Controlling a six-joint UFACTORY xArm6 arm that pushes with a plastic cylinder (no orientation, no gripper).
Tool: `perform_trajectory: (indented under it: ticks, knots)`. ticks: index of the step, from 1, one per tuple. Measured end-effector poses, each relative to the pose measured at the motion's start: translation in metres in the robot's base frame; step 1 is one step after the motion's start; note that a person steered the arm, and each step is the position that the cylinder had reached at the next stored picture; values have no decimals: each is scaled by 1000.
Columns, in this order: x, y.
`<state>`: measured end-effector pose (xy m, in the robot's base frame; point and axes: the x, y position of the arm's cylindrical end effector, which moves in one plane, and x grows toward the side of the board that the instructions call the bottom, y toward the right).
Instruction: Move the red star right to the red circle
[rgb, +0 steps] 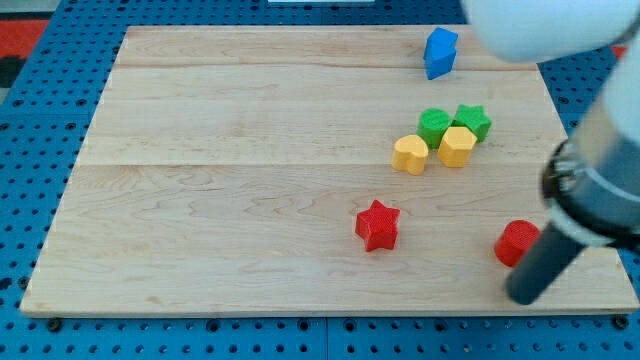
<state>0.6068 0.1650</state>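
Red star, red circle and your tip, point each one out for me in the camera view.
red star (377, 224), camera view, middle of its top face.
red circle (516, 242), camera view, visible part of its top, left of the rod.
my tip (522, 296), camera view, rod's lower end.

I'm looking at a lab test bench, judging by the pale wooden board laid flat on a blue perforated base plate, the small coloured plastic blocks scattered across it, and the white and dark robot arm hanging over the view's right.
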Motion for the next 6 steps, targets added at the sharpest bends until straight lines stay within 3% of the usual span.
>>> perform_trajectory:
  ticks: [1,2,5,6]
  knots:
    - [-6,-77]
    - [-48,-132]
    - [-126,-164]
    - [-121,-121]
